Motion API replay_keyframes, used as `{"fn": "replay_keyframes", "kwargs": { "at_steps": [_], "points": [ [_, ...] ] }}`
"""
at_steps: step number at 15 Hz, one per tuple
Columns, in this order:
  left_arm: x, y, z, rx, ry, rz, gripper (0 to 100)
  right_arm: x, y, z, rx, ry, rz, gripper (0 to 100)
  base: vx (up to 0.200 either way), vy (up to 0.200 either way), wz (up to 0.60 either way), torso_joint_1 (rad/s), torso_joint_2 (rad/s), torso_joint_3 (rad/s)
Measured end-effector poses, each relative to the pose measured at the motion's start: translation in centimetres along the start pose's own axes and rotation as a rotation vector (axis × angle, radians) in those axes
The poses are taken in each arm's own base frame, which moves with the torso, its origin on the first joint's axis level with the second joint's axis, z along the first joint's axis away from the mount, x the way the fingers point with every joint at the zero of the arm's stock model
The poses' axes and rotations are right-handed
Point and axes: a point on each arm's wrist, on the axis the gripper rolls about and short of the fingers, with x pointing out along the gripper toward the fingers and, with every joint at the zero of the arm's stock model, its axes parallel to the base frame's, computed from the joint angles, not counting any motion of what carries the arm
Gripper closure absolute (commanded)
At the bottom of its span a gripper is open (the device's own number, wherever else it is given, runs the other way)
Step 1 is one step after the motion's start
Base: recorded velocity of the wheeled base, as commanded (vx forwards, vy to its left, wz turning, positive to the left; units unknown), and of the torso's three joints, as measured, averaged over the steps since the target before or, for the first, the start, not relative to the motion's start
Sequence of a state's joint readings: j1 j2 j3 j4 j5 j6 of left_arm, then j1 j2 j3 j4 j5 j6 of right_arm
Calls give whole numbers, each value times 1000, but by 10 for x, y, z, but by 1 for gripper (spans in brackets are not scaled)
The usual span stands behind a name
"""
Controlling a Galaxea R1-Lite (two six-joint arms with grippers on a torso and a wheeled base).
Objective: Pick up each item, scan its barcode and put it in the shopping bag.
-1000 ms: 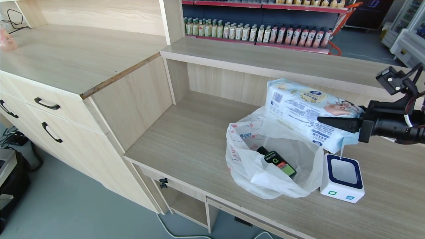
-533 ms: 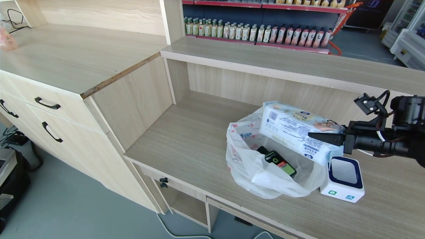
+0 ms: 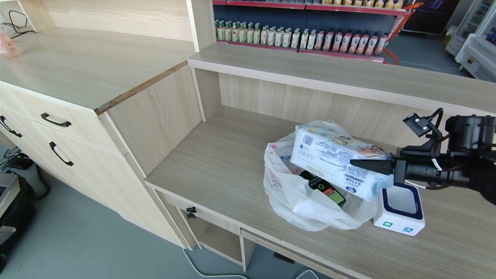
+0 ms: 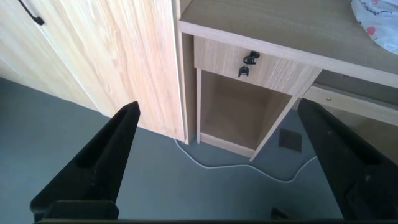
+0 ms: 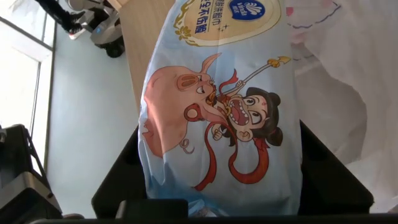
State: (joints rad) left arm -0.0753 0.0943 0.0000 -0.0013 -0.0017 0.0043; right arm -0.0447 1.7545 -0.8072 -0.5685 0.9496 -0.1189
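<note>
Pincer (image 3: 366, 166) on the right arm lies level, clamped on the wipes pack (image 3: 329, 155), which is tilted over the open shopping bag (image 3: 290, 193). White scanner (image 3: 401, 217) sits just beside the bag on the worktop (image 3: 217, 166).

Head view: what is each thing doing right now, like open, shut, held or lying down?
wipes pack: held tilted over the shopping bag
shopping bag: open, on the counter
dark bottle: lying inside the bag
scanner: flat on the counter, beside the bag
right gripper: shut on the wipes pack
left gripper: open, empty
</note>
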Motion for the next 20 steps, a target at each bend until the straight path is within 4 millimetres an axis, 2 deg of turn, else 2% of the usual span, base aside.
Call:
{"fn": "replay_keyframes", "kwargs": {
  "at_steps": [5, 9, 16, 20],
  "points": [
    [0, 0, 0, 0, 0, 0, 0, 3, 8, -10, 19, 25, 26, 100, 0, 0, 0, 0, 0, 0],
    [0, 0, 0, 0, 0, 0, 0, 6, 7, -13, 12, 23, 30, 100, 0, 0, 0, 0, 0, 0],
    [0, 0, 0, 0, 0, 0, 0, 16, -8, -16, -59, -31, 25, 100, 0, 0, 0, 0, 0, 0],
    [0, 0, 0, 0, 0, 0, 0, 14, -24, -30, -141, -10, -5, 100, 0, 0, 0, 0, 0, 0]
  ]
}}
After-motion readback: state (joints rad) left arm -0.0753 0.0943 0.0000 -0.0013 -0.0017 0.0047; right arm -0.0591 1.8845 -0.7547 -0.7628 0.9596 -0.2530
